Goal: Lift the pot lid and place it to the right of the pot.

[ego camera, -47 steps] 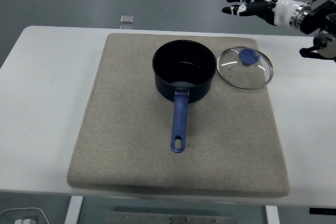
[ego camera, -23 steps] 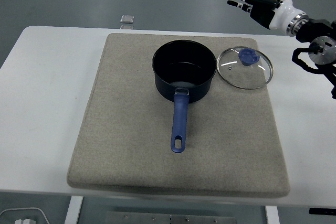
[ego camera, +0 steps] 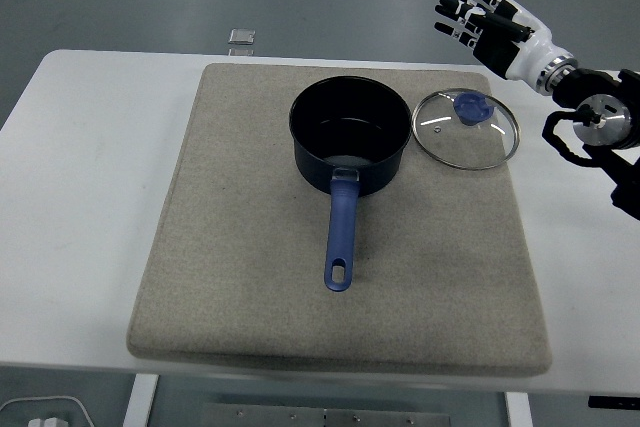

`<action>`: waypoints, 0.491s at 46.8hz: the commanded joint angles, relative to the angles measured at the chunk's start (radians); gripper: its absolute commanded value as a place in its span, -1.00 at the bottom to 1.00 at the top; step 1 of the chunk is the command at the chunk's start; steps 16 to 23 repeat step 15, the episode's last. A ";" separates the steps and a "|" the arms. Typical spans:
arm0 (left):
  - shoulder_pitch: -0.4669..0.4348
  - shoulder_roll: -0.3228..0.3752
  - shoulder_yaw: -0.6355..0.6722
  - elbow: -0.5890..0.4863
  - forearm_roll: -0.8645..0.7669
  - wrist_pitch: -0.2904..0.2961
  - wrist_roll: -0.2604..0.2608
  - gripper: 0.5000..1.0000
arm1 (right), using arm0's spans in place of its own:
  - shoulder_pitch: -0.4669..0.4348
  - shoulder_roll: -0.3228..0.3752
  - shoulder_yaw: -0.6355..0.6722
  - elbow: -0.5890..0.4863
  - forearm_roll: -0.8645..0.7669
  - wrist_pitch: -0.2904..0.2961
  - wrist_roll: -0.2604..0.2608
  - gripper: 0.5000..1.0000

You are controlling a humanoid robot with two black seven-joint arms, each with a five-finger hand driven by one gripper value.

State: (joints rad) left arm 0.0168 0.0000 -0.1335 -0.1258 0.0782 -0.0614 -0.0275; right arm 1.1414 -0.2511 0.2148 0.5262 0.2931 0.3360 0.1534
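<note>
The pot (ego camera: 350, 147) sits uncovered, glass lid (ego camera: 467, 129) beside it; the right hand (ego camera: 487, 27) is spread, holding nothing.

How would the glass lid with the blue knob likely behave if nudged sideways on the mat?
The round glass lid with the blue knob lies flat on the grey fabric mat, so it would probably drag, not roll. Glass suggests it is rigid and breakable. Its metal rim looks smooth, likely slippery.

A white table (ego camera: 80, 177) with rounded corners stands over a grey floor. Nearly all of its middle is covered by a large grey-beige mat (ego camera: 240, 287) lying flat on it, its far edge close to the table's far edge, its near edge close to the near one. Bare white strips show at 9 and 3 o'clock.
</note>
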 commanded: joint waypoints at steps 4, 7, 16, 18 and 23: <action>0.000 0.000 0.000 0.000 0.000 0.000 0.000 1.00 | 0.000 0.001 -0.002 0.002 -0.002 0.006 0.000 0.65; 0.000 0.000 0.000 0.000 0.000 0.000 0.000 1.00 | 0.000 0.001 0.000 0.000 -0.003 0.003 0.002 0.65; 0.000 0.000 0.000 0.000 0.000 0.000 0.000 1.00 | -0.008 0.001 -0.002 0.002 -0.009 -0.002 0.003 0.65; 0.000 0.000 0.000 0.000 0.000 0.000 0.000 1.00 | -0.008 0.001 -0.002 0.002 -0.009 -0.002 0.003 0.65; 0.000 0.000 0.000 0.000 0.000 0.000 0.000 1.00 | -0.008 0.001 -0.002 0.002 -0.009 -0.002 0.003 0.65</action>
